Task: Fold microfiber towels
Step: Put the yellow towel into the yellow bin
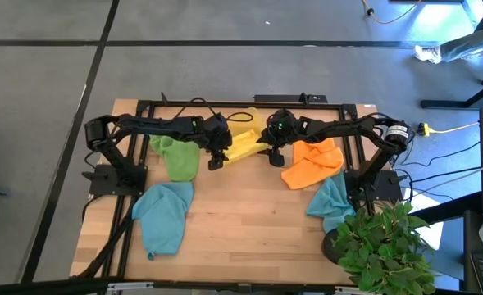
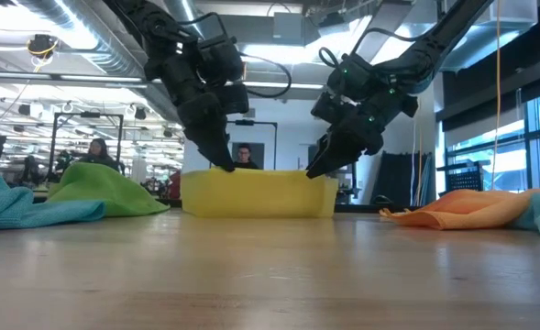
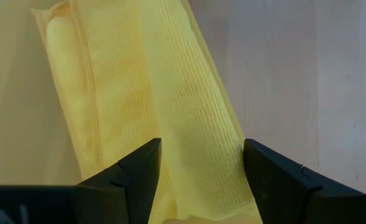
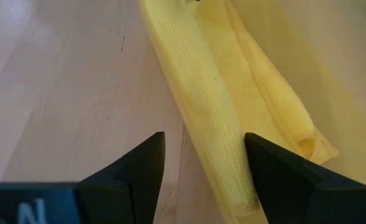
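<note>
A yellow towel (image 1: 243, 147) lies at the far middle of the table, folded into a long band (image 2: 258, 194). Its near fold runs between the two grippers. My left gripper (image 1: 216, 162) is at the band's left end, open, with the fold (image 3: 189, 112) between its fingers. My right gripper (image 1: 275, 157) is at the right end, also open, and the fold (image 4: 217, 106) passes close by one finger. A green towel (image 1: 178, 157), an orange towel (image 1: 313, 162) and two teal towels (image 1: 163, 215) (image 1: 333, 203) lie crumpled on the table. My left gripper stands slanting down over the yellow band's left end (image 3: 198, 186), which fills the gap between its open fingers; I cannot tell whether they touch it. My right gripper stands the same way at the right end (image 4: 235, 180); the cloth runs beside one finger (image 4: 276, 174), and I cannot tell whether it touches.
The green towel is heaped just left of my left gripper and the orange one just right of my right gripper. A potted plant (image 1: 382, 246) stands at the near right corner. Bare wood (image 1: 241, 221) stretches across the near middle. People (image 2: 244, 156) show far behind the table.
</note>
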Robot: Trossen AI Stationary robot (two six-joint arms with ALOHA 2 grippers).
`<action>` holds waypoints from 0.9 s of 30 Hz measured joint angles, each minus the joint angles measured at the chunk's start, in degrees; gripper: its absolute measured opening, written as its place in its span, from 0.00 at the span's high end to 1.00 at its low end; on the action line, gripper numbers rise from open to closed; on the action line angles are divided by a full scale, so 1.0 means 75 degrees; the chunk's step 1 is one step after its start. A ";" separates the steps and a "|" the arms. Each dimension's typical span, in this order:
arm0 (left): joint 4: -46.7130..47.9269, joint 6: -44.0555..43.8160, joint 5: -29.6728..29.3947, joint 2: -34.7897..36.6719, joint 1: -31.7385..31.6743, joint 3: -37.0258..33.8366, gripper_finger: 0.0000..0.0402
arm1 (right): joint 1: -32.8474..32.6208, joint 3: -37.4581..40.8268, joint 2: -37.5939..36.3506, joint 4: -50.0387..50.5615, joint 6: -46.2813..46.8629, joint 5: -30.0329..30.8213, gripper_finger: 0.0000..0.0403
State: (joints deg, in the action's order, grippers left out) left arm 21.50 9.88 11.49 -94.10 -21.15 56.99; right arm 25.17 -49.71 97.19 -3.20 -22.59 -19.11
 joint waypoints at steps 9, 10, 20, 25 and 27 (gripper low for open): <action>0.0048 -0.0082 -0.0058 0.0041 -0.0307 -0.0020 0.46 | 0.0000 0.0000 0.0000 0.0005 0.0064 0.0002 0.45; 0.0062 -0.0084 -0.0098 0.0041 -0.0329 -0.0020 0.46 | 0.0000 0.0000 0.0000 0.0003 0.0064 0.0000 0.45; 0.0083 -0.0048 -0.0335 -0.0012 -0.0308 -0.0020 0.46 | 0.0000 0.0000 0.0000 -0.0055 0.0075 0.0004 0.45; 0.0199 0.0137 -0.0333 -0.0016 -0.0257 -0.0020 0.46 | 0.0000 0.0000 0.0000 -0.0586 0.0398 0.0178 0.45; 0.0197 0.0141 -0.0335 -0.0015 -0.0258 -0.0020 0.46 | 0.0004 -0.0007 0.0000 -0.0578 0.0407 0.0178 0.45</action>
State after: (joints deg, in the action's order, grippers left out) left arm 22.98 10.94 8.97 -94.21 -23.09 56.84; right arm 25.20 -49.77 97.19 -7.54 -19.54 -17.78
